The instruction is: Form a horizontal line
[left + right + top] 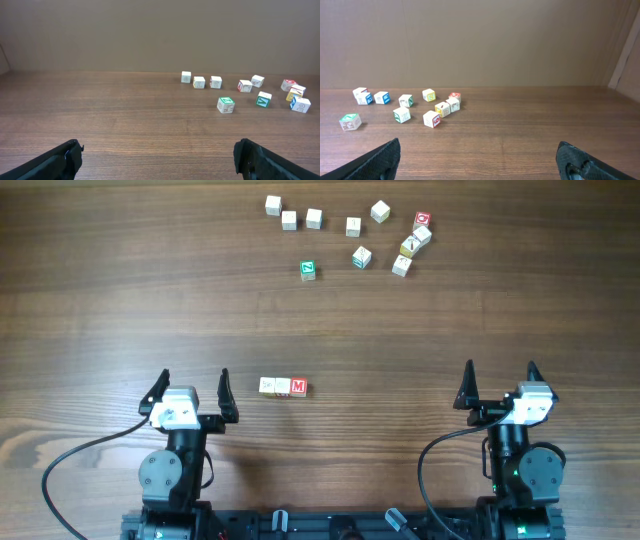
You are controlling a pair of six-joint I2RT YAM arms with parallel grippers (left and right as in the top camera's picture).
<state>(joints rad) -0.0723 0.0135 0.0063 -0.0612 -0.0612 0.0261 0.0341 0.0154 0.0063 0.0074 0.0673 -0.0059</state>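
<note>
overhead | horizontal line [283,387]: straight, three touching cubes, red M at right | both jaws wide apart, empty

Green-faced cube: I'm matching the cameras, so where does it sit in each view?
Overhead: green-faced cube, upper centre, below the loose cubes.
Left wrist: right of centre, mid-height.
Right wrist: far left, leftmost cube.
Shared landmark: red-topped cube, towards the right among the loose cubes.

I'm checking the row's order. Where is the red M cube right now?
Overhead view: the M cube sits at the right end of the three-cube row, touching its neighbour, just right of the left gripper.
</note>
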